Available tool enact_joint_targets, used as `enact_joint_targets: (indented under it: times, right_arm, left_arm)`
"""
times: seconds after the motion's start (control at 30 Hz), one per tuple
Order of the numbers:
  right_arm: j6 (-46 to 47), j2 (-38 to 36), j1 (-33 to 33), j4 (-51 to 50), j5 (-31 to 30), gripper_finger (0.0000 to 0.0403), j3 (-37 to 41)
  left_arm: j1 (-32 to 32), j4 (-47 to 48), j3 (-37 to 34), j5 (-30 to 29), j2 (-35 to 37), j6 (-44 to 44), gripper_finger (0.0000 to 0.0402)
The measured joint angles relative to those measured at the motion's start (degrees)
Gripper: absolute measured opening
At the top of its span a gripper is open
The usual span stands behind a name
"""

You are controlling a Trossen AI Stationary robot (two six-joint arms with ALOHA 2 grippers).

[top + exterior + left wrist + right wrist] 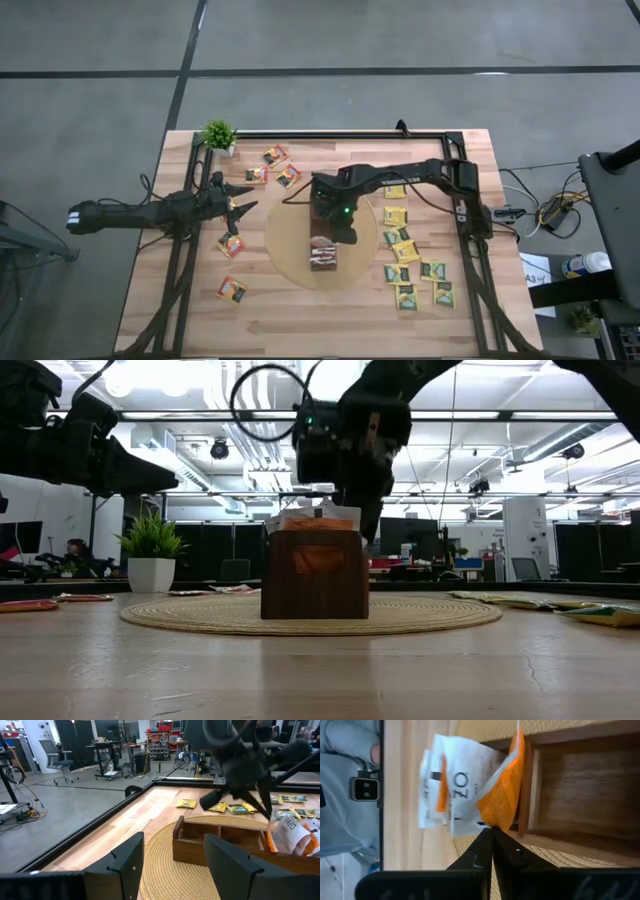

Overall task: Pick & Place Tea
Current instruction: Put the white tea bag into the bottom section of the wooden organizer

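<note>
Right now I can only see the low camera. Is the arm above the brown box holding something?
Observer: Yes. The right gripper has its jaws shut on an orange sachet standing in the box.
Operator: Where's the other arm?
Observer: The left gripper hovers beside the round mat, on its left, jaws open.
Operator: Is the box full?
Observer: No. The left wrist camera shows two empty compartments.

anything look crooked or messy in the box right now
Yes: the white-and-orange tea sachets in the end compartment of the long brown wooden box stick up above its rim, tilted and bunched rather than flat. The shut right gripper pinches an orange one.
</note>
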State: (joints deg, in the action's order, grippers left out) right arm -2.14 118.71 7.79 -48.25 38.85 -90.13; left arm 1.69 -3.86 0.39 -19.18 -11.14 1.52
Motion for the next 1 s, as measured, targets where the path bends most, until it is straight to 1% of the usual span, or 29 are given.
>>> enact_joint_targets:
  times: [0.2,0.43,0.57,0.87,1.0]
  right_arm:
    - [-1.11,0.82,0.0,-2.43,0.03,0.0008,-1.53]
    - [-2.34,-2.53,-0.02,-8.48,-0.32,0.0008,-4.88]
    - [-2.37,-2.73,-0.04,-11.43,-0.52,0.0008,-7.0]
    - [-1.96,-2.86,-0.05,-12.11,-0.68,0.0008,-7.22]
    - [-1.99,-2.09,-0.54,-10.58,-1.96,0.0008,-7.1]
  left_arm:
    - [0.0,0.0,-0.01,0.0,0.0,0.0,0.0202]
    - [0.02,0.0,-0.01,0.0,0.02,0.0,0.0202]
    - [0.02,0.0,-0.01,0.0,0.0,-0.01,0.0202]
    - [0.07,0.0,0.01,0.0,0.0,0.0,0.0202]
    - [0.07,0.0,0.0,0.0,0.0,0.0,0.0202]
